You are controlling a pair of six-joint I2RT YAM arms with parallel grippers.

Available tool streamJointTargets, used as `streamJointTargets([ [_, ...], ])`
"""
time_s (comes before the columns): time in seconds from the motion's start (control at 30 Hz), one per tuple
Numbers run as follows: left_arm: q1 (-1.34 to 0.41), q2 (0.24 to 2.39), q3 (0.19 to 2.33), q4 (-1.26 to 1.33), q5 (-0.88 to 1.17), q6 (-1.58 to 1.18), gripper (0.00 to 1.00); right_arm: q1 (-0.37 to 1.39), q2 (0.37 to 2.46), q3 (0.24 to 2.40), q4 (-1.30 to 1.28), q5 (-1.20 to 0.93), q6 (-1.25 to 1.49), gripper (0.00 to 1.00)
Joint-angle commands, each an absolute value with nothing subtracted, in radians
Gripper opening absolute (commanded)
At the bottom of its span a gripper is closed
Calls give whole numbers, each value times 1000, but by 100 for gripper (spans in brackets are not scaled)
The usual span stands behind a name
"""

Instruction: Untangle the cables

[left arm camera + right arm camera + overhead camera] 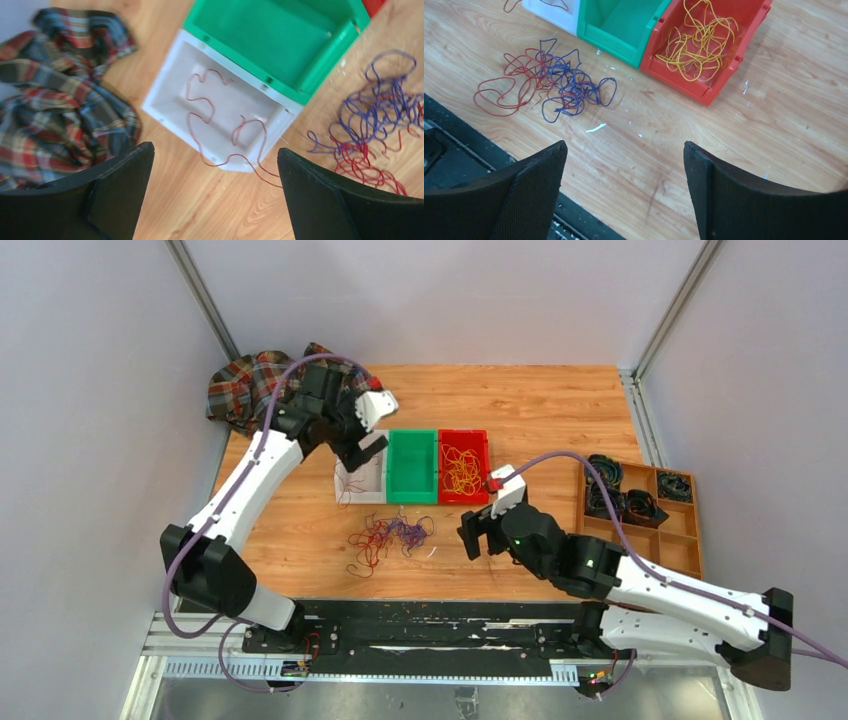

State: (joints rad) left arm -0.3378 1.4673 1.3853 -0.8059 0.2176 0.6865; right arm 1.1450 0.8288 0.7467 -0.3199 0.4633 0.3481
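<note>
Left gripper (pixel 215 167): jaws spread wide, nothing between them; hovers above white bin (pixel 165 97). Right gripper (pixel 624 160): likewise wide and empty, above bare table (pixel 774 125), near red bin (pixel 684 87).

Sorting partly done. Yellow cables (pixel 699 47) heaped inside red bin. One dark red cable (pixel 212 107) looped in white bin, tail spilling over near rim onto wood. Green bin (pixel 270 30) between the two. Red and purple tangle (pixel 549 82) on table in front of bins, strands interlaced.

Handling, by judgement: very light, limp yet springy, likely to slip from a loose pinch and drag neighbours along. Best taken at an outlying loop, such as the red one at the tangle's edge, clear of purple, then drawn off slowly.
</note>
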Motion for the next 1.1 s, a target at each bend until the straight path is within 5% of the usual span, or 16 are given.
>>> streamJointTargets([
  [0.0,-273,1431,1495,-810,249,554,98,1124,921,810,-183,486,271,86],
  [0.5,-184,1296,1437,-637,74,523,98,1032,1012,720,47,600,346,87],
  [0.67,-180,1322,1422,-601,25,503,98,976,1022,708,67,462,373,87],
  [1.07,-174,1302,1359,-680,178,530,98,1088,1241,823,54,350,357,87],
])
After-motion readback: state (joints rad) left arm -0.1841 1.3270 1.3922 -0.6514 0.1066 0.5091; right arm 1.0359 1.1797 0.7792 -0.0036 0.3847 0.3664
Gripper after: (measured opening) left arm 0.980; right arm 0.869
